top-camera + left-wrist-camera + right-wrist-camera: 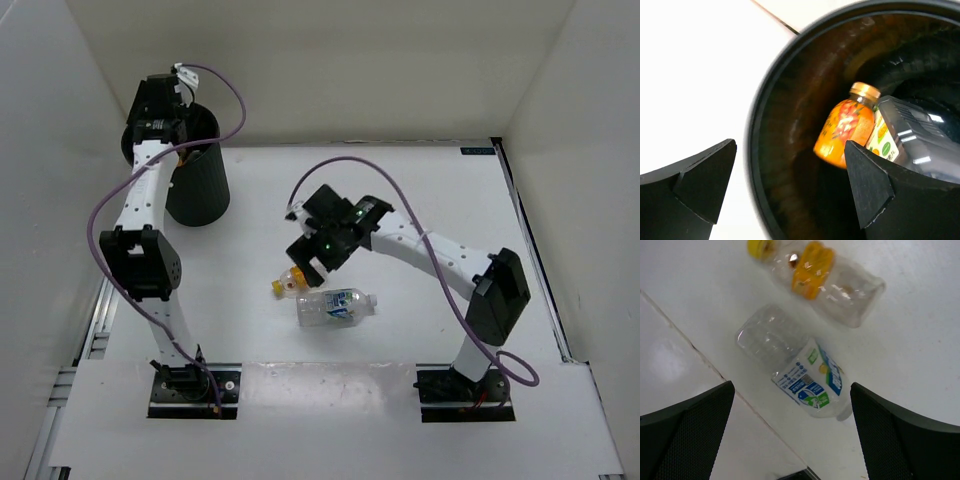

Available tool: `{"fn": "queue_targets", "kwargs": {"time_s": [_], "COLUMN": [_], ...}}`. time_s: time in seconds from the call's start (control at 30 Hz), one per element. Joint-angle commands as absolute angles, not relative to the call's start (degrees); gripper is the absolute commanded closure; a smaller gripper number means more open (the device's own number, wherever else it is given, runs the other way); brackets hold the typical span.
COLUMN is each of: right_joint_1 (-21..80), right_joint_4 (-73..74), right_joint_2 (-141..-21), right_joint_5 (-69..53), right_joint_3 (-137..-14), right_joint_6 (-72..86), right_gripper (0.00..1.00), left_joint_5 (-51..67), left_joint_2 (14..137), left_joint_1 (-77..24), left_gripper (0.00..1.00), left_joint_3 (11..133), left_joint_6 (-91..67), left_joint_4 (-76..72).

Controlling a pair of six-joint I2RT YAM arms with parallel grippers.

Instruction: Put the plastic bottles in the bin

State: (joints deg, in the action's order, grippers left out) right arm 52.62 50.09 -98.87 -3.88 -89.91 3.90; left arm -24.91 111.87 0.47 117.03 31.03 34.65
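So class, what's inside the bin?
An orange-filled bottle and a yellow-labelled bottle lie inside the bin. A finger of the left gripper and darkness hide anything below.

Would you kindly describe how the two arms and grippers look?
The left arm and right arm have white links and black joint housings, each trailing a looping purple cable. Green lights glow at the right wrist. The left gripper and right gripper have black wedge-shaped fingers.

Left arm (140,205) stretched far left, left fingers (700,185) spread wide, aimed sideways into the bin. Right arm (430,250) bent toward the middle, right fingers (685,435) spread too.
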Motion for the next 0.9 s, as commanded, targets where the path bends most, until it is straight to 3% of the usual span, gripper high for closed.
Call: {"fn": "queue_targets", "kwargs": {"time_s": [0.0,0.43,0.87], "right_joint_1": [55.6,62.7,63.7], "right_joint_4": [54.2,55.1,48.4], "right_joint_2": [-97.9,-109.3,-117.1], "right_joint_5": [-0.8,8.0,7.1], "right_joint_3": [-89.1,-84.6,-89.4], "right_joint_6": [-4.4,-8.4,-9.5], "right_gripper": [0.00,0.00,0.00], "left_joint_5": [-24.4,-16.8,-16.8], "left_joint_2": [101.7,80.3,77.4], "left_joint_1": [0.3,0.3,0.3], "left_gripper": [0.00,0.00,0.00], "left_joint_3": [115.0,93.6,86.8], "left_joint_6": [28.7,25.0,24.4], "left_joint_4": [33.1,33.1,33.7]}}
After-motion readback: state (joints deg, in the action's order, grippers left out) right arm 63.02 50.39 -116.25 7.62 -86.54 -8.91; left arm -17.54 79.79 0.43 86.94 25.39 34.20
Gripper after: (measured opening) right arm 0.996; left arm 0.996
